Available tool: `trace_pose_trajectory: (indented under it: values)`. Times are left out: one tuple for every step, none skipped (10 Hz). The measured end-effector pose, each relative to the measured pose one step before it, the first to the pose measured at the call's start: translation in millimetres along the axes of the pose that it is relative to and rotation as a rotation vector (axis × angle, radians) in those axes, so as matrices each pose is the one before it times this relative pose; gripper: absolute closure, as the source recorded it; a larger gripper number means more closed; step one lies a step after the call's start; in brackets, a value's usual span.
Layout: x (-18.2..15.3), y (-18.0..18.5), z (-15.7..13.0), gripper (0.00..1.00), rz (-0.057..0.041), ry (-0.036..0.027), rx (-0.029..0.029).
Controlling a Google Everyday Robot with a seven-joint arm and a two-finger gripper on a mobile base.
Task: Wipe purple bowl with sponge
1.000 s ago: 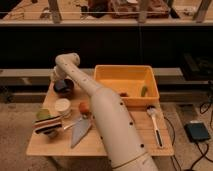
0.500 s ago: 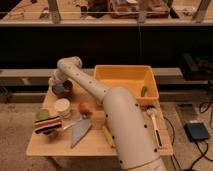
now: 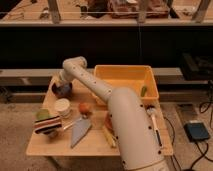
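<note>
The purple bowl [image 3: 62, 90] is a small dark round bowl at the table's far left corner. My arm rises from the bottom of the camera view, bends at a white elbow [image 3: 75, 65] and drops down onto the bowl. The gripper [image 3: 60, 82] is at the bowl's rim, partly inside it and covering its top. The sponge is hidden from me; nothing at the gripper can be picked out as one.
A white cup [image 3: 62, 107] and an orange fruit [image 3: 85, 108] stand just in front of the bowl. Also here: a striped stack [image 3: 47, 124] with a green piece, a grey wedge-shaped tool [image 3: 80, 131], a yellow bin [image 3: 125, 80], and a white brush [image 3: 154, 120].
The elbow and the lower arm have shifted a little to the right. The gripper has stayed at the purple bowl.
</note>
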Motion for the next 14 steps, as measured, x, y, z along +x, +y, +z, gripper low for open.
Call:
trace_pose_trajectory:
  values:
    - [5.73, 12.38, 2.22, 1.00, 0.01149, -0.00865, -0.02738]
    - [6.17, 8.11, 2.81, 1.00, 0.00274, -0.00510, -0.01996]
    - [5.55, 3.42, 1.69, 1.00, 0.00170, -0.00083, -0.01314]
    - [7.94, 0.36, 1.75, 1.00, 0.00098, 0.00373, -0.00629]
    - [10.34, -5.03, 1.21, 1.00, -0.00819, 0.00805, 0.00323]
    - [5.59, -10.06, 1.67, 1.00, -0.00558, 0.00699, 0.01353]
    - [3.49, -13.05, 0.99, 1.00, -0.00308, 0.00688, 0.02764]
    - [-1.76, -12.74, -0.53, 1.00, -0.00146, 0.00772, 0.04003]
    - [-6.99, -8.96, -3.20, 1.00, -0.00725, 0.00437, 0.03017]
    - [-7.50, -4.84, -2.60, 1.00, -0.00485, 0.00180, 0.01779]
    - [-12.22, -4.74, -4.06, 1.00, -0.00480, -0.00195, 0.02105]
    - [-7.36, 0.08, -0.34, 1.00, 0.00148, -0.00782, 0.01077]
    - [-7.64, 5.04, -3.32, 1.00, -0.00371, -0.00924, 0.00468]
    - [-7.68, 9.16, -6.01, 1.00, 0.00492, -0.00139, -0.00392]
